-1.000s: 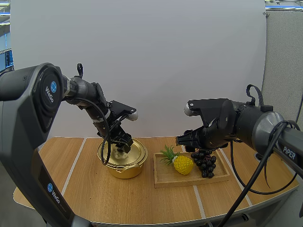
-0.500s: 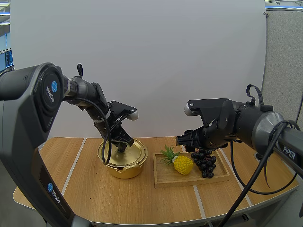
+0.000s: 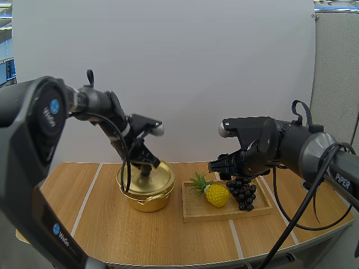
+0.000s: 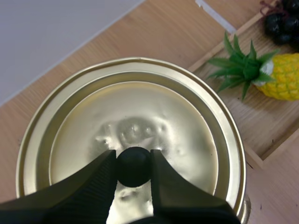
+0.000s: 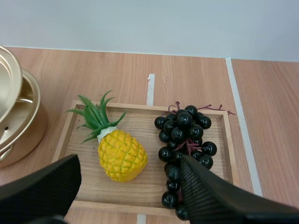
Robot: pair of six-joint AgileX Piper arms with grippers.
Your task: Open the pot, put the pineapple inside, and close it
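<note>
A gold pot (image 3: 147, 199) stands on the table left of a wooden tray (image 3: 196, 214). Its gold lid (image 3: 152, 178) is tilted and raised a little off the rim. My left gripper (image 3: 145, 168) is shut on the lid's black knob (image 4: 133, 165), its fingers (image 4: 93, 182) pinching it from both sides. The yellow pineapple (image 3: 216, 194) with green leaves lies on the tray (image 5: 140, 192). My right gripper (image 5: 128, 163) hangs open well above the grapes beside the pineapple (image 5: 120, 155), its fingers wide apart.
A bunch of dark grapes (image 5: 184, 137) lies on the tray right of the pineapple. The pot (image 5: 23, 135) and lifted lid (image 5: 7, 79) sit close to the tray's left edge. Bare wooden table lies in front of the pot and tray.
My left gripper closed on the lid's knob, then rose slightly, tilting the lid up off the pot. The right arm has not moved.
</note>
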